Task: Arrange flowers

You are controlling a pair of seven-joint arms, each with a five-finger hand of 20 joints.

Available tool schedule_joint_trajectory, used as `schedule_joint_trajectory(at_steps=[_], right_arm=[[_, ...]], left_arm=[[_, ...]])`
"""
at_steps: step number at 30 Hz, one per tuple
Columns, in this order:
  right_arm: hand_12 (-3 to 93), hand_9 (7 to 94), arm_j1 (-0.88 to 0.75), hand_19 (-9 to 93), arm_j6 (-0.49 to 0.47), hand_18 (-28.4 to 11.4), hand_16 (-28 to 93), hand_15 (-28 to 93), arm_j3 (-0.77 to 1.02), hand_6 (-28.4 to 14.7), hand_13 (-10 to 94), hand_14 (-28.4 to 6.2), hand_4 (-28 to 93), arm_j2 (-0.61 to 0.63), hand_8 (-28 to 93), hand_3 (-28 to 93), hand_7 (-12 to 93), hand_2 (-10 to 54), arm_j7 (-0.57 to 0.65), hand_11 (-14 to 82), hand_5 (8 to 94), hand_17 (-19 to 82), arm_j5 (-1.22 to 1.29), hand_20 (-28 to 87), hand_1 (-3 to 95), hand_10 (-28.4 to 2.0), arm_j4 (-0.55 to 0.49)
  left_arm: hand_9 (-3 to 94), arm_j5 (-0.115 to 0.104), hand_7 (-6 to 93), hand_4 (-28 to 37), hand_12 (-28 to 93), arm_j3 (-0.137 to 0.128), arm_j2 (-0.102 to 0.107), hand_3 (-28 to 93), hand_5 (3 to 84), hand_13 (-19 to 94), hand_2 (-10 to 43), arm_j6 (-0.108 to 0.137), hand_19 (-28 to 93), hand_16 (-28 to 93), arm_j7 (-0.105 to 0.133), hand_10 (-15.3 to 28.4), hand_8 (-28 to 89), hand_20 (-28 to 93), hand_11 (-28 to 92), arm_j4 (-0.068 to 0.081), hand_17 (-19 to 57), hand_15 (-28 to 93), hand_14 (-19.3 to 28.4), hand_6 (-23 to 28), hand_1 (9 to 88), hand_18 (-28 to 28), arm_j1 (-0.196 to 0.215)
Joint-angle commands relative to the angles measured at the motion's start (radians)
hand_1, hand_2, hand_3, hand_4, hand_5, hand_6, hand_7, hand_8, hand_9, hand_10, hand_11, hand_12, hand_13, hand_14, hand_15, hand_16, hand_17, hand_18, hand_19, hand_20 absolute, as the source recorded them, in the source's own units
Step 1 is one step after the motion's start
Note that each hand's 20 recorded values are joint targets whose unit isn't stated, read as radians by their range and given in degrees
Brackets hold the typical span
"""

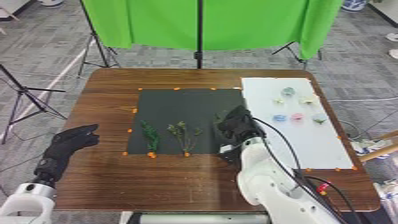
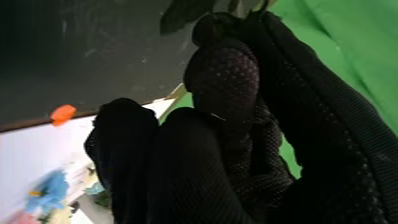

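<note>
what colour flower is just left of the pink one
The flower is blue, clearest in the head view.

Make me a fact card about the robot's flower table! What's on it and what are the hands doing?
Table: brown wood
Black sheet: on the table, green sprigs lying near its lower edge
White sheet: to the right of the black one
Flower heads: on the white sheet, among them a blue one and a pink one
Left robot hand: open, over the table's left side
Right robot hand: by the black sheet's right edge, fingers curled round a thin stem
</note>
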Motion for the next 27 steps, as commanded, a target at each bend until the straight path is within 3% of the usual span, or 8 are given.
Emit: schedule_joint_trajectory(at_steps=[1, 17, 27], right_arm=[[30.6, 92.2, -0.043, 93, 0.037, -15.9, 24, 76, 0.002, -5.5, 94, 1.9, -1, -0.053, 21, 56, 31, -9.5, -0.009, 48.4, 84.6, 70, -0.021, 58, 56.8, -11.6, 0.007], [30.4, 92.0, -0.071, 93, 0.068, -15.4, 24, 76, 0.015, -5.0, 94, 2.2, -2, -0.102, 20, 57, 32, -9.5, -0.020, 47.5, 84.1, 70, -0.041, 57, 56.0, -11.3, 0.039], [30.6, 91.8, -0.086, 93, 0.064, -15.8, 24, 75, 0.033, -4.8, 94, 2.2, -2, -0.107, 19, 54, 32, -9.5, -0.026, 47.1, 83.8, 69, -0.050, 56, 50.9, -11.3, 0.048]], left_arm=[[47.4, 0.007, 13.6, -17.6, 13, 0.003, -0.009, 64, 46.8, 37, 5.2, -0.011, 29, 1, -0.012, 14.7, -6, 29, 24, -0.003, 4.5, 29, 19.3, 5.4, 31.8, 16.2, 0.016], [47.5, 0.023, 13.9, -17.6, 13, 0.014, -0.012, 64, 46.9, 37, 7.7, -0.028, 29, 1, -0.024, 14.7, -6, 29, 24, -0.001, 4.5, 29, 19.3, 5.2, 32.4, 16.2, 0.008], [47.4, 0.025, 13.7, -17.1, 13, 0.013, -0.013, 64, 46.8, 37, 5.1, -0.037, 29, 1, -0.022, 14.8, -6, 29, 24, -0.001, 4.4, 29, 19.4, 5.3, 31.7, 16.3, 0.009]])
